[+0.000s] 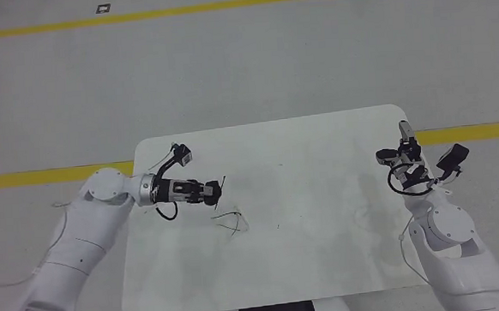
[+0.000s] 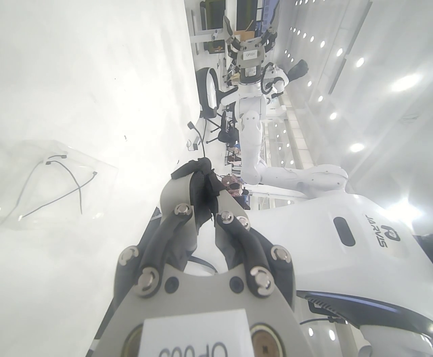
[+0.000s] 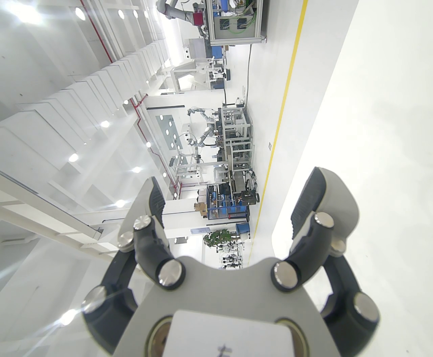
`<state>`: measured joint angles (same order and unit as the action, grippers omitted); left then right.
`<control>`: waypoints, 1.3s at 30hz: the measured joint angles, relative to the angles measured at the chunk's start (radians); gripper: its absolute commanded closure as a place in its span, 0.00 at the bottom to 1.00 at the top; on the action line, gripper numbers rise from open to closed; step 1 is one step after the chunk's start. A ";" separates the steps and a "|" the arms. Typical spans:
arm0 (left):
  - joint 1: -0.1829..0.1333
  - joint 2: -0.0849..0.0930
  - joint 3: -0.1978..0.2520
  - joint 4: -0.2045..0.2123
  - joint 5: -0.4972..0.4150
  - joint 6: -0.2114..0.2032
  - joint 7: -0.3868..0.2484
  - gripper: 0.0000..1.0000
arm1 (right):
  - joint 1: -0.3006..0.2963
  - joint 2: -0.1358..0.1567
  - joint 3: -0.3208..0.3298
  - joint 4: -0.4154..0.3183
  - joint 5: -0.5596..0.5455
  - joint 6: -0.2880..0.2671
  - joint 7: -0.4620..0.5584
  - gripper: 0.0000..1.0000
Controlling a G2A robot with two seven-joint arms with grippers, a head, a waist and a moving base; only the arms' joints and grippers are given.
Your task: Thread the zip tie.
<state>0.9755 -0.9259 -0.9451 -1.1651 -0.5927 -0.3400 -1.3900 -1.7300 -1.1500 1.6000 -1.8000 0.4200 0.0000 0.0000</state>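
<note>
My left gripper (image 1: 216, 192) hovers over the left part of the white table (image 1: 325, 262) and is shut on a thin black zip tie (image 1: 223, 182). In the left wrist view the tie (image 2: 198, 138) curves up out of the closed fingertips (image 2: 184, 189), its small head at the free end. Beside that gripper lies a clear plastic bag (image 1: 234, 222) with several more zip ties (image 2: 67, 175) inside. My right gripper (image 1: 395, 142) hangs at the table's right edge, far from the ties. Its fingers (image 3: 154, 197) are spread wide with nothing between them (image 3: 233, 199).
The table's rounded edges run close to both arms. Bare tabletop lies between the two grippers. On the floor beyond, a yellow line (image 1: 240, 3) runs past the far side.
</note>
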 measured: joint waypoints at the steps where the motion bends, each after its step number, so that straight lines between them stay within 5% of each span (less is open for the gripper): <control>1: 0.000 0.000 0.000 0.000 0.000 0.000 0.000 1.00 | 0.000 0.000 0.000 0.000 0.000 0.000 0.000 0.00; 11: 0.000 0.000 0.000 0.000 0.000 0.000 0.000 1.00 | 0.001 0.000 -0.003 0.002 0.000 0.000 0.005 0.00; 15: 0.000 0.000 0.000 0.000 0.000 0.000 0.000 1.00 | 0.022 -0.001 -0.038 0.021 -0.018 -0.004 0.095 0.00; 22: 0.000 0.000 0.000 0.000 0.000 0.000 0.000 1.00 | 0.108 -0.001 -0.157 0.040 -0.113 0.019 0.326 0.00; 31: 0.000 0.000 0.000 0.000 0.000 0.000 0.000 1.00 | 0.270 -0.015 -0.344 0.096 -0.225 0.078 0.495 0.00; 39: 0.000 0.000 0.000 0.000 0.000 0.000 0.000 1.00 | 0.324 -0.022 -0.400 0.144 -0.229 0.089 0.563 0.00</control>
<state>0.9755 -0.9259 -0.9451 -1.1651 -0.5927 -0.3400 -1.3900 -1.4055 -1.1715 1.2005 -1.6565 0.1913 0.0894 0.5628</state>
